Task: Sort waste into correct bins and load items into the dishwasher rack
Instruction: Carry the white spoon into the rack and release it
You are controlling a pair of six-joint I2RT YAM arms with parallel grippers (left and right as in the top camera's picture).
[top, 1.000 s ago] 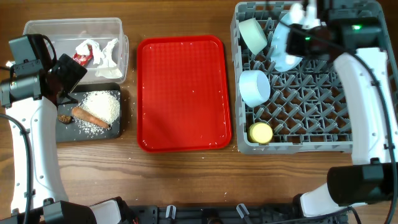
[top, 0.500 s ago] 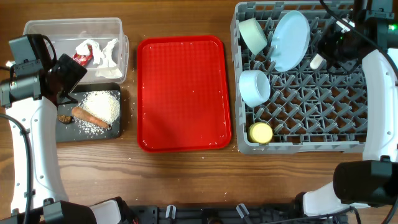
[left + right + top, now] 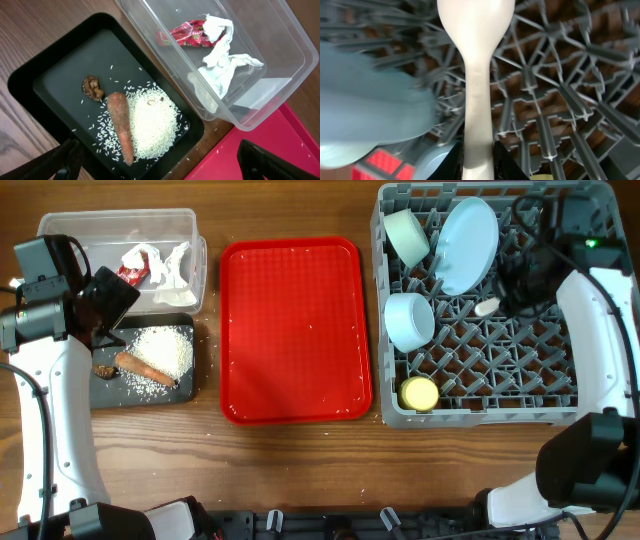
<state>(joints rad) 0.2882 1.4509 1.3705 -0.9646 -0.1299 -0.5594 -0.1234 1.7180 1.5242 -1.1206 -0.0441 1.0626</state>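
My right gripper (image 3: pixel 510 292) is shut on the white plastic spoon (image 3: pixel 475 60), holding it over the grey dishwasher rack (image 3: pixel 520 370); the spoon's bowl (image 3: pixel 487 306) shows beside the pale blue plate (image 3: pixel 466 244). Two blue-green bowls (image 3: pixel 408 236) (image 3: pixel 409 320) and the yellow cup (image 3: pixel 419 393) stand in the rack. My left gripper (image 3: pixel 160 167) is open above the black tray (image 3: pixel 30 80), which holds rice (image 3: pixel 150 122), the carrot stick (image 3: pixel 121 125) and a brown scrap (image 3: pixel 92 87). The clear tub (image 3: pixel 280 35) holds the red wrapper (image 3: pixel 185 36) and white paper (image 3: pixel 220 65).
A flat red serving tray (image 3: pixel 295 330) lies between the bins and the rack, with a few rice grains on it. The table's front strip is bare wood (image 3: pixel 300 470).
My right gripper has moved from the plate at the rack's back toward the rack's middle and lower, carrying the spoon. The plate now stands uncovered in the rack. The left arm has not moved.
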